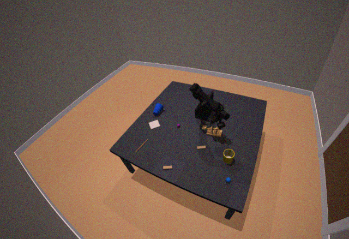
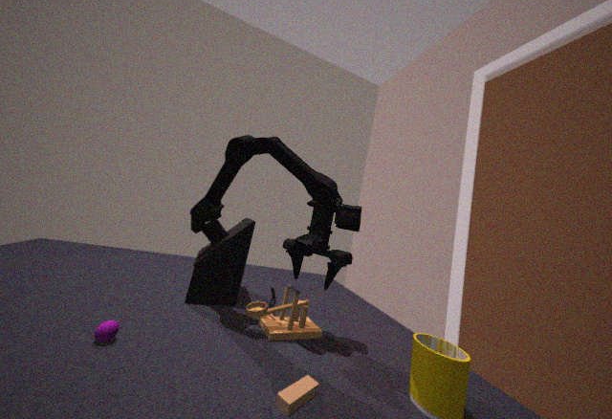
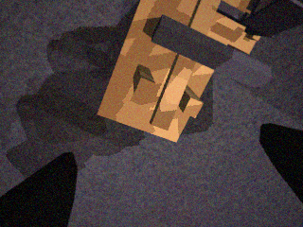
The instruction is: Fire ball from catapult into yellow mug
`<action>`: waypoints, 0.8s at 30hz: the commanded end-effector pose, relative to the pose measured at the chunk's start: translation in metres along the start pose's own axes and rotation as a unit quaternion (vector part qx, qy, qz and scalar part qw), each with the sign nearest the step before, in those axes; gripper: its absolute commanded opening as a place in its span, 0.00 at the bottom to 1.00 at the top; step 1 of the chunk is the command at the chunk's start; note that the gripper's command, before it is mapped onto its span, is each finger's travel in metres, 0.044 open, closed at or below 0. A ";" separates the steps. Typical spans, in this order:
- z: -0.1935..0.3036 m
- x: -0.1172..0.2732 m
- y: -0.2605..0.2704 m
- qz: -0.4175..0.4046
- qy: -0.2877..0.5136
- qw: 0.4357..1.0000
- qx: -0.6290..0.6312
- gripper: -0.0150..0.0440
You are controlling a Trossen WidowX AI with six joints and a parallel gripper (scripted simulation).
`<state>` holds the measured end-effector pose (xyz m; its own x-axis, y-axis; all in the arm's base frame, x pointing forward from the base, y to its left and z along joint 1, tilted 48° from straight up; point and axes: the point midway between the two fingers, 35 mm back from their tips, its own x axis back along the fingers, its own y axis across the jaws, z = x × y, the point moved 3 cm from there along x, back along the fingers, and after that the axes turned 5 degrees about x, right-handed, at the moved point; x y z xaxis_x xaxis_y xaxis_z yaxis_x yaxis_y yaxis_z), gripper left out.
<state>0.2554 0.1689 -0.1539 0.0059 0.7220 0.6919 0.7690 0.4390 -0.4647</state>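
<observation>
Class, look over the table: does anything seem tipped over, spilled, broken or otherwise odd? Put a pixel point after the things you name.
One thing: the blue cup [image 1: 157, 109] lies on its side near the table's edge, while the yellow mug [image 1: 228, 156] [image 2: 439, 377] stands upright. A cup normally stands, so it looks tipped over. I see no spill or break, though small damage would not show.

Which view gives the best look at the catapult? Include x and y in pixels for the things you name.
The exterior view: it shows the catapult [image 1: 216, 132] [image 2: 292, 327] [image 3: 125, 87] side-on, with cup, arm, uprights and base distinct. The top view shows it small beside the robot arm [image 1: 210, 111] [image 2: 296, 167]; the wrist view shows only part, close up.
</observation>
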 end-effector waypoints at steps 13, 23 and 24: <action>0.000 0.003 -0.001 0.002 0.001 0.958 0.288 1.00; 0.001 0.005 -0.001 0.002 0.001 0.893 0.450 1.00; 0.001 0.005 -0.001 0.002 0.001 0.885 0.466 1.00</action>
<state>0.2547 0.1714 -0.1509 0.0047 0.7254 0.6883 0.0417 0.6876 -0.7249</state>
